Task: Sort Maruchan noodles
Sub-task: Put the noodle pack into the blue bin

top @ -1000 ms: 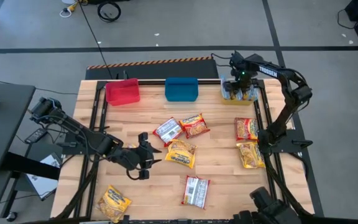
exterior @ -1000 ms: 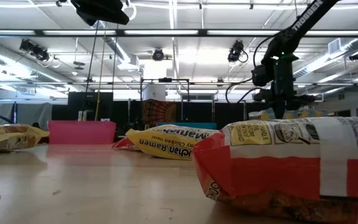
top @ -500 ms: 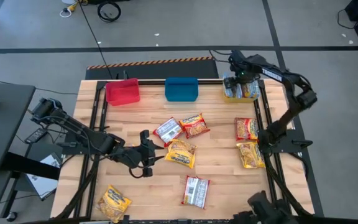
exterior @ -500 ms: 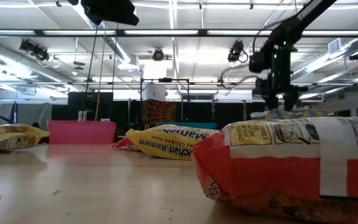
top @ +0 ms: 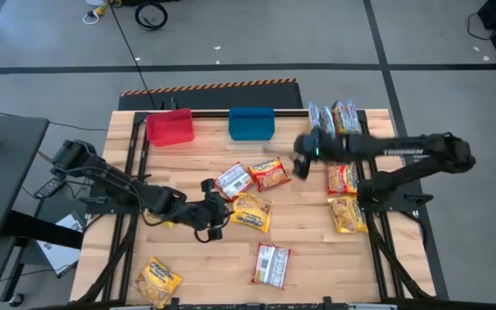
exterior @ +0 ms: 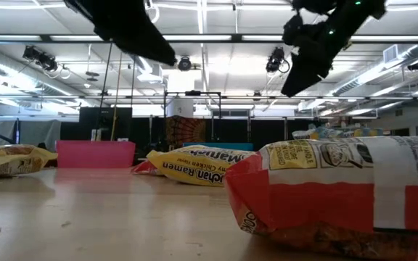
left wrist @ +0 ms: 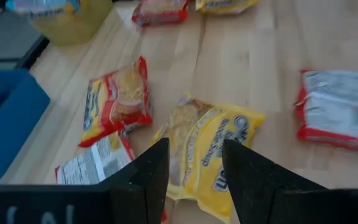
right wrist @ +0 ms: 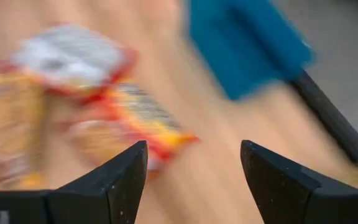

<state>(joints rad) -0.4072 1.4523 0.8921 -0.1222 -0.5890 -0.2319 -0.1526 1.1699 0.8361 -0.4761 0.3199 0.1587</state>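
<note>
Overhead, wooden table [top: 308, 237] w/ two dark robot arms and ramen packets scattered across it. Along the far edge: red bin [top: 170, 127], blue bin [top: 251, 122], and a yellow bin [left wrist: 73, 22] at far right that holds pale blue-silver packets [top: 334, 117].

Left gripper [top: 220, 209] hovers near table centre, fingers [left wrist: 143, 180] spread w/ nothing between them, just beside a yellow packet [top: 251, 213] that lies flat; through the wrist cam that packet shows in the gap between the fingers.

Right gripper [top: 302, 157] is stretched over the table btwn the blue bin and yellow bin, just right of a red-and-yellow packet [top: 270, 172]. Fingers [right wrist: 114, 180] stand wide apart, empty; wrist view is blurred.

Other packets: a red-and-white one [top: 232, 181] touching the red-and-yellow one near centre; a red packet [top: 341, 178] and a yellow packet [top: 347, 214] at the right edge, one behind the other; a red-and-white one [top: 270, 264] near the front; a yellow one [top: 158, 279] at front left corner.

Table-level cam: red-and-white packet fills the foreground, both arms overhead.
</note>
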